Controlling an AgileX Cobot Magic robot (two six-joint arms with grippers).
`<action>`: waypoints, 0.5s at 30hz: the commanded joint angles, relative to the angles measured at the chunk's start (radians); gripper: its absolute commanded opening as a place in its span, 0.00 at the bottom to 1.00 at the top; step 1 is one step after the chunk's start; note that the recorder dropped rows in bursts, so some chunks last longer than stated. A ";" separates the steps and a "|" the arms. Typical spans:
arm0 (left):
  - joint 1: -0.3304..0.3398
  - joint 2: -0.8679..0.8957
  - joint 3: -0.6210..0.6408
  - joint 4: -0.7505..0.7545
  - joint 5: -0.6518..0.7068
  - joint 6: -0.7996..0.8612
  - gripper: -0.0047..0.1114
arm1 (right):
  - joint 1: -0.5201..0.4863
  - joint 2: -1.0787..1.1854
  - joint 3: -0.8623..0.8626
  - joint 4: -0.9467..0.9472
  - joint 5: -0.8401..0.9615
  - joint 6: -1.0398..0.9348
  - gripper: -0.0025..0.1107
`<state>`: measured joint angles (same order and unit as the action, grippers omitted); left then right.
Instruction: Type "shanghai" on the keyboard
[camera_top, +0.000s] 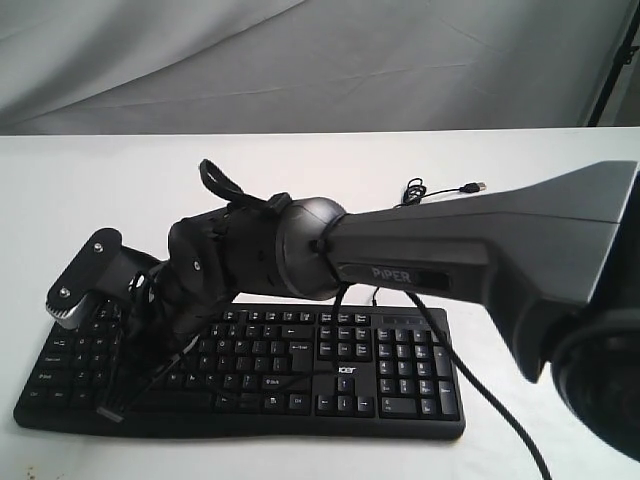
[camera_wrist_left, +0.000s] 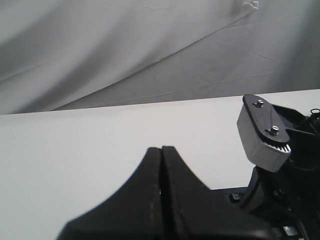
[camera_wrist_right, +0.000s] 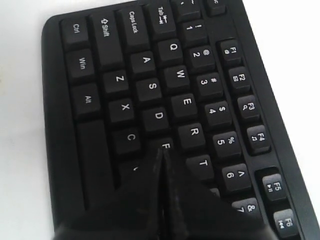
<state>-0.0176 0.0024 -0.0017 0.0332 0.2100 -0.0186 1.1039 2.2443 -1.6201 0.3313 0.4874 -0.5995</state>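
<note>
1. The left claw (camera_wrist_left: 161, 148) has its two black fingers pressed together with nothing between them. It hangs over the bare white table (camera_wrist_left: 75, 160), near the right arm's grey two-screw housing (camera_wrist_left: 262, 132).
2. The right claw (camera_wrist_right: 162, 150) is likewise closed and empty, its tip at the F key (camera_wrist_right: 169, 145). I cannot tell whether it touches the key.
3. The keyboard (camera_top: 400, 370) lies flat on the table at the near edge of the exterior view, with its number pad at the right end.
4. The right arm (camera_top: 450, 250) reaches from the right across the keyboard to its left half.
5. The USB plug (camera_top: 478, 187) lies loose on the table behind the keyboard.
</note>
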 joint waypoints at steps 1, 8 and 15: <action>0.002 -0.002 0.002 -0.005 -0.012 -0.007 0.04 | -0.011 -0.004 -0.002 -0.010 0.013 0.006 0.02; 0.002 -0.002 0.002 -0.005 -0.012 -0.007 0.04 | -0.019 -0.004 -0.003 -0.015 -0.001 0.006 0.02; 0.002 -0.002 0.002 -0.005 -0.012 -0.007 0.04 | -0.019 -0.004 -0.003 -0.015 -0.007 0.004 0.02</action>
<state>-0.0176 0.0024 -0.0017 0.0332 0.2100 -0.0186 1.0909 2.2443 -1.6201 0.3231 0.4898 -0.5995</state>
